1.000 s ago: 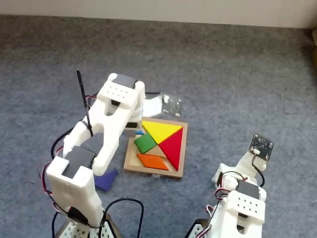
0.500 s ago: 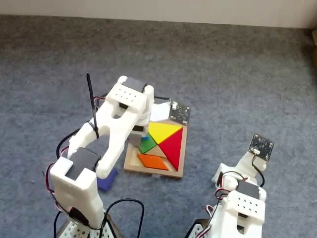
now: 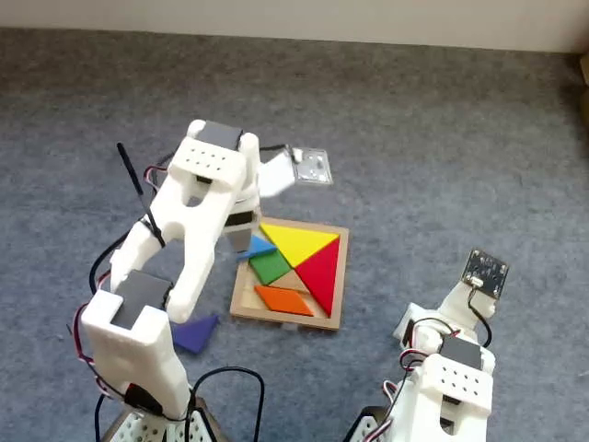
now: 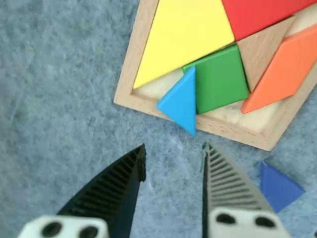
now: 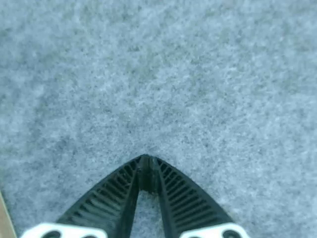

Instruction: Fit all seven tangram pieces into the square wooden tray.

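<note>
Tray [image 3: 343, 276] [image 4: 131, 64] of pale wood flat on grey carpet [image 3: 442, 138], near the middle of the scene, just right of the left arm [image 3: 198, 221]; inside, yellow triangle [image 3: 296, 243] [image 4: 185, 37] along the far edge, red triangle [image 3: 322, 272] [image 4: 262, 12] against the right edge, green square [image 3: 270, 266] [image 4: 220, 79] left of centre, orange parallelogram [image 3: 285, 299] [image 4: 277, 74] along the near edge; small plain-wood triangle between green, red and orange. Light blue triangle [image 3: 258, 247] [image 4: 181, 101] at the left side of the tray, not seated: tilted, one edge against the green square, one corner lapping over the rim. Dark blue triangle [image 3: 195, 333] [image 4: 277, 186] out on the carpet, left of and nearer than the tray, close to the left arm's base. Left gripper [image 4: 173, 148] over carpet just left of the tray's rim, close to the light blue triangle but apart from it; jaws spread, nothing between them. Right gripper [image 5: 147, 158] at the near right, well apart from the tray, over bare carpet; jaws pressed together, nothing pinched.
</note>
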